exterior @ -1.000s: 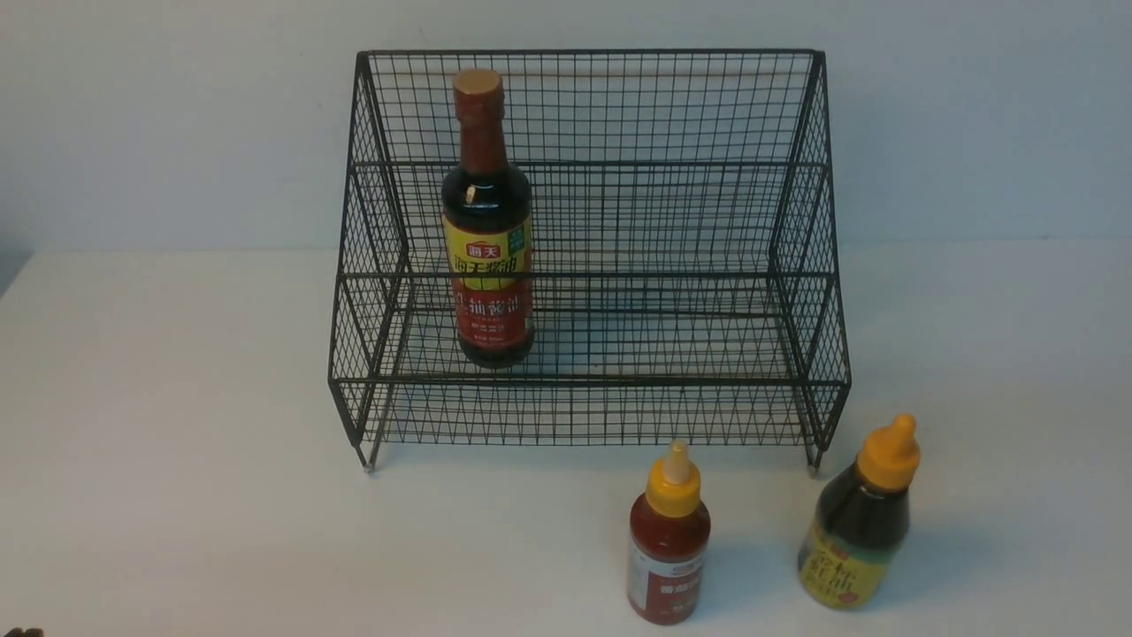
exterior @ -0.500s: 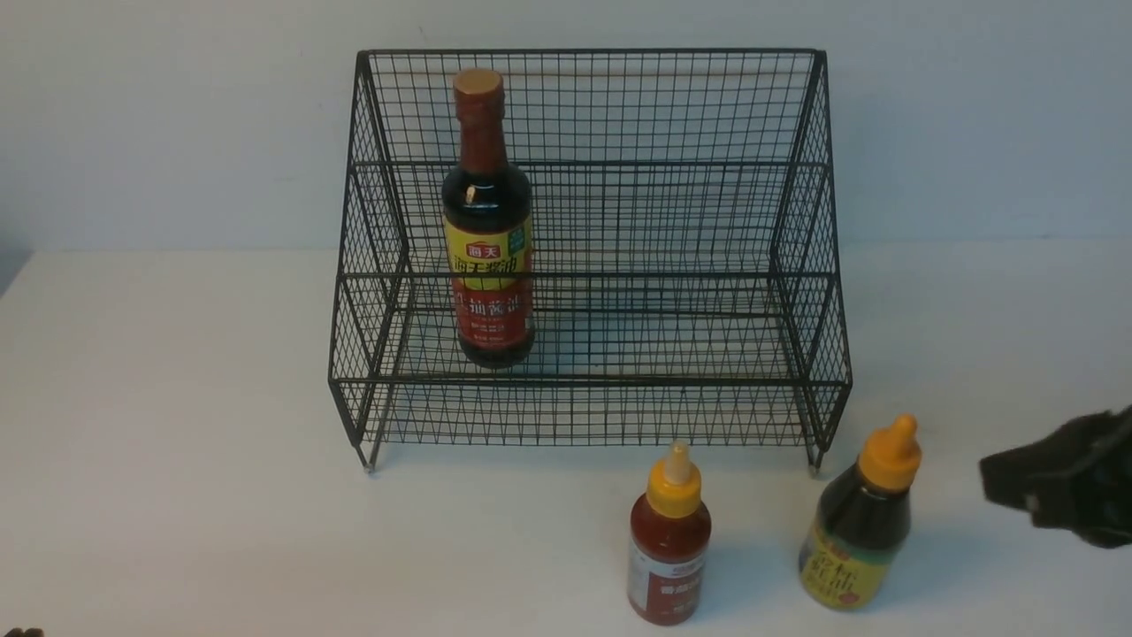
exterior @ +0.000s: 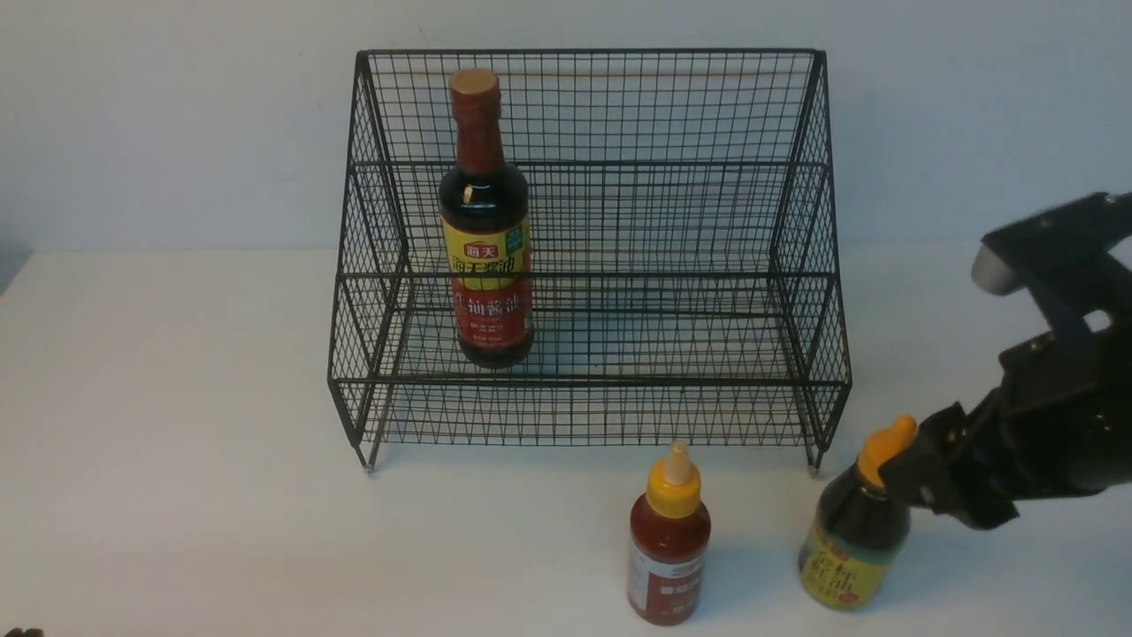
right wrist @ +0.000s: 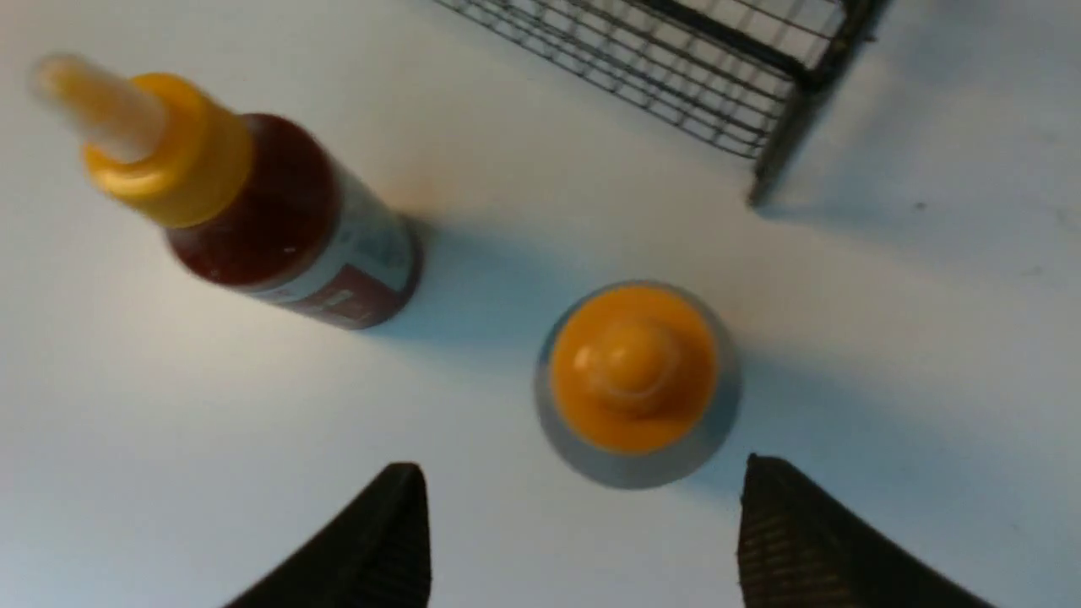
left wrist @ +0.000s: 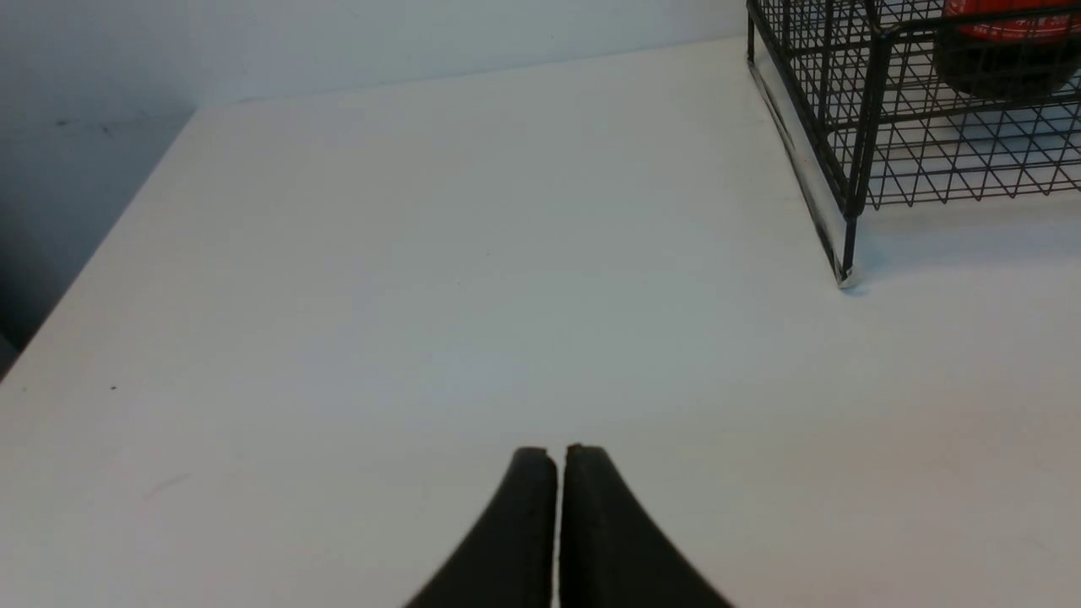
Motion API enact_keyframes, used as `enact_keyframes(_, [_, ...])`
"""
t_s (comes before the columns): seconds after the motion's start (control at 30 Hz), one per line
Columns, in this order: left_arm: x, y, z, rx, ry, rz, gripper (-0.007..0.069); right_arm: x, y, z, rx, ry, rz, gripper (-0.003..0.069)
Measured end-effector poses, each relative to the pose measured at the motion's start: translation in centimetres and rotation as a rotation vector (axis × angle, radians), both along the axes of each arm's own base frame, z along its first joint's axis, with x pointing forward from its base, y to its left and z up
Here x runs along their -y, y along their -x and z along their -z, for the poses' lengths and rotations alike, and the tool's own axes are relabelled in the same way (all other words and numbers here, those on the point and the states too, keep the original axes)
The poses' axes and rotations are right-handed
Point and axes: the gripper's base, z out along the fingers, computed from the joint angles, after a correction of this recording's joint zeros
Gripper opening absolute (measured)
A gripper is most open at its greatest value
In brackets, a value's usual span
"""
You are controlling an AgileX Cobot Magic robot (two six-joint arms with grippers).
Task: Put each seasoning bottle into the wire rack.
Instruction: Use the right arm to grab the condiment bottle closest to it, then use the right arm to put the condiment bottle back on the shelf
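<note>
Right gripper (right wrist: 583, 523) gapes wide; it holds nothing (squat bottle (right wrist: 635, 371) near).

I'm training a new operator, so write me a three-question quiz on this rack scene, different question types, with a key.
1. True or false: the tall soy-sauce bottle stands in the wire rack.

2. Multiple choice: which bottle is the right hand nearest?
A. the tall soy-sauce bottle
B. the small red bottle
C. the squat dark bottle

3. Fill in the blank: the left hand is ____ (open or shut).

Key: 1. true; 2. C; 3. shut
</note>
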Motion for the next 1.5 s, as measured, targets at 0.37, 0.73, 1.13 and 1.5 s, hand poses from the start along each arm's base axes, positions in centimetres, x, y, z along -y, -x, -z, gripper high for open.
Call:
enact_keyframes(0.37, [0.0, 0.0, 0.0, 0.0, 0.0, 0.0, -0.0005, -1.0, -2.6, 3.2, -0.069, -0.001, 0.04, 0.0452])
enact_keyframes(0.73, [0.0, 0.0, 0.0, 0.0, 0.0, 0.0, -0.0005, -1.2, -1.9, 1.8, -0.205, 0.021, -0.008, 0.0304])
enact_keyframes(1.13, [0.0, 0.0, 0.0, 0.0, 0.0, 0.0, -0.0005, -1.1, -0.7, -9.3, -0.019, -0.064, -0.066, 0.0304])
enact_keyframes(1.5, [0.0, 0.0, 0.0, 0.0, 0.0, 0.0, -0.0005, -2.7, -5.1, -10.3, 0.082, -0.086, -0.078, 0.0304])
